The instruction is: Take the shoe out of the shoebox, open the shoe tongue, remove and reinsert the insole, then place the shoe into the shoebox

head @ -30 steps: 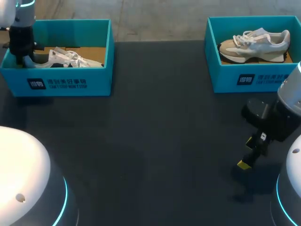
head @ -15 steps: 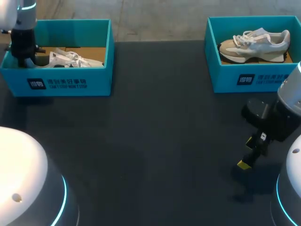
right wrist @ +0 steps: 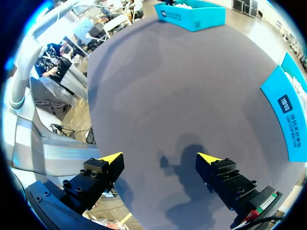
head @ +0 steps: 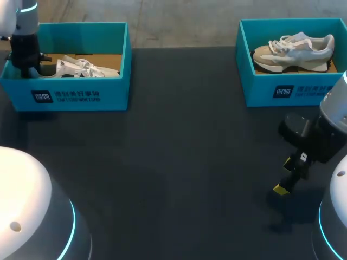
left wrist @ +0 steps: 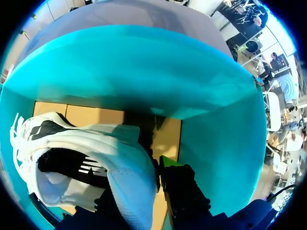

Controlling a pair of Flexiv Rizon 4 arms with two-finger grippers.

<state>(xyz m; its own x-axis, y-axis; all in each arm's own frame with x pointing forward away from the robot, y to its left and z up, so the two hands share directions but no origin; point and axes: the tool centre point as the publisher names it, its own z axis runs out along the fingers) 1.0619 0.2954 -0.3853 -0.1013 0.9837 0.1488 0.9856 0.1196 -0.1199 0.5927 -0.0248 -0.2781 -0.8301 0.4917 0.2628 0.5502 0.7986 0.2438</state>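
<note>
A white shoe [head: 81, 67] with black marks lies in the teal shoebox [head: 76, 95] at the table's far left. My left arm [head: 24, 51] reaches down into that box's left end. In the left wrist view my left gripper [left wrist: 153, 168] is shut on the heel of the white shoe [left wrist: 96, 158], one finger inside the collar and one finger [left wrist: 182, 191] outside, with the cardboard floor and teal wall [left wrist: 144, 76] ahead. My right gripper [head: 284, 177] hangs open above the bare table at the near right, and its yellow tips stand wide apart around nothing [right wrist: 159, 158].
A second teal shoebox [head: 293, 92] at the far right holds a beige and white shoe [head: 293, 50]. Its front wall [right wrist: 292, 120] shows beside my right gripper, and the left box [right wrist: 192, 14] lies far ahead across the dark table [head: 179, 151].
My left arm has barely moved in the box, and the white shoe still lies there. The right arm has stayed still.
</note>
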